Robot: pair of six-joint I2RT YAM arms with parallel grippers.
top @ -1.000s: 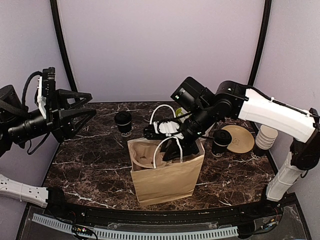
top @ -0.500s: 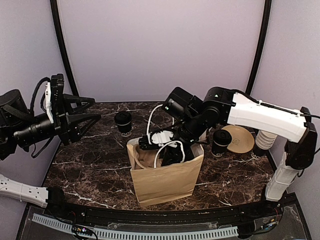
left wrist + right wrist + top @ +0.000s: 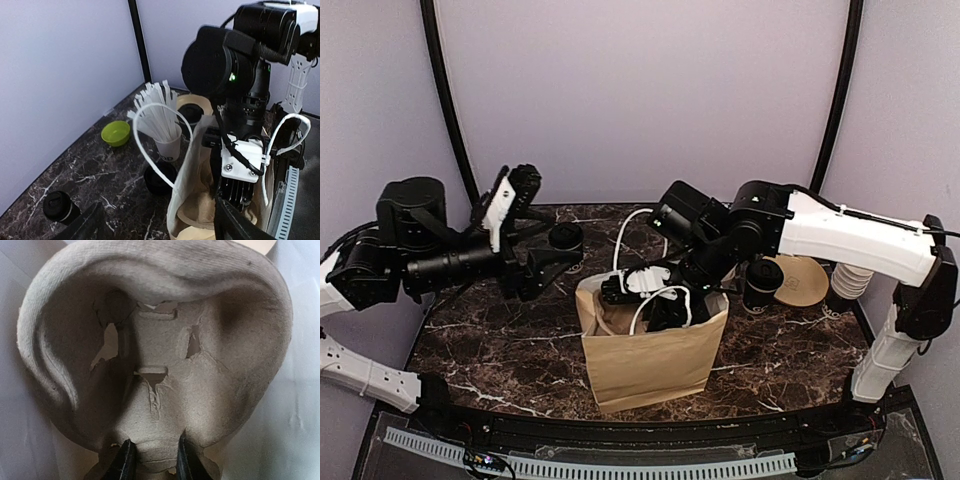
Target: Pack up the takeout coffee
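The right gripper (image 3: 154, 455) is down inside the paper bag (image 3: 650, 365), its jaws pinched on the middle bridge of the pulp cup carrier (image 3: 165, 355). The left gripper (image 3: 157, 212) hovers with its jaws wide apart and empty, near one takeout coffee (image 3: 566, 241) standing on the table (image 3: 500, 340) left of the bag (a second coffee (image 3: 761, 282) stands right of it, beside the plate (image 3: 808, 285)).
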